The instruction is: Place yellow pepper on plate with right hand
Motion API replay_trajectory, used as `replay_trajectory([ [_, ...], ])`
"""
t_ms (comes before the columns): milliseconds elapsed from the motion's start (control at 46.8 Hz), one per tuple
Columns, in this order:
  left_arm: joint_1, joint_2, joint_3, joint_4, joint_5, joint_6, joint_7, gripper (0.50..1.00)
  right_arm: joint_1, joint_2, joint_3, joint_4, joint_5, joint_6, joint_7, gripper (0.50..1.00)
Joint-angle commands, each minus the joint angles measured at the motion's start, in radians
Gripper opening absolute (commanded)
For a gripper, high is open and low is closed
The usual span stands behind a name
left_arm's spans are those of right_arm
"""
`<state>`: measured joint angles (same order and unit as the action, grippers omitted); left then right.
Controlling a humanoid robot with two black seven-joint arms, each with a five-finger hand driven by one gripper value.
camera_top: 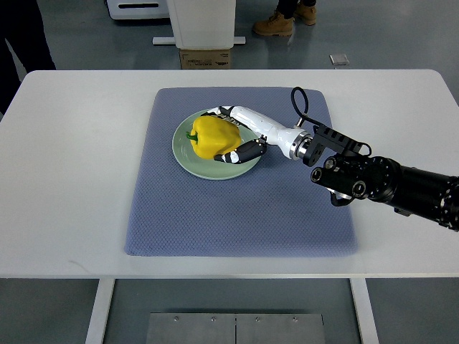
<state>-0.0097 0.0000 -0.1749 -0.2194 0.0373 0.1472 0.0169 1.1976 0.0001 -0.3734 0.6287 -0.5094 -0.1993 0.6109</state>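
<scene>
Cradling the yellow pepper [212, 137] over the green plate [185, 155], the right hand [240, 134] has its fingers [242, 153] clamped around it. Releasing carelessly could, I judge, roll the pepper off the shallow rim onto the blue mat [237, 215]. The plate holds nothing else.

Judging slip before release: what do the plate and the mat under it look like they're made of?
Plate: pale green with a smooth, even sheen, likely glazed ceramic, though melamine can't be ruled out. Mat: blue-grey fabric with a fine dimpled weave, matte and soft-looking, probably grippy. The right hand wraps the yellow pepper, whose skin looks glossy and waxy, over the plate.
</scene>
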Motion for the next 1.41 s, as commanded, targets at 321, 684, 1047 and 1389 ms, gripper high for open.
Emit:
replay_trajectory([
  [321,0.0,0.0,0.0,0.0,-0.001,0.0,0.0,1.0,-0.016,0.0,0.007,0.0,0.014,0.0,0.0,0.995],
  [684,-0.001,0.0,0.0,0.0,-0.001,0.0,0.0,1.0,-0.024,-0.002,0.111,-0.001,0.075,-0.002,0.0,1.0],
  [1047,-0.001,0.0,0.0,0.0,-0.001,0.0,0.0,1.0,-0.084,-0.014,0.383,-0.026,0.141,-0.002,0.0,1.0],
  [1389,-0.001,0.0,0.0,0.0,-0.001,0.0,0.0,1.0,-0.085,-0.025,0.393,-0.096,0.143,0.012,0.0,1.0],
])
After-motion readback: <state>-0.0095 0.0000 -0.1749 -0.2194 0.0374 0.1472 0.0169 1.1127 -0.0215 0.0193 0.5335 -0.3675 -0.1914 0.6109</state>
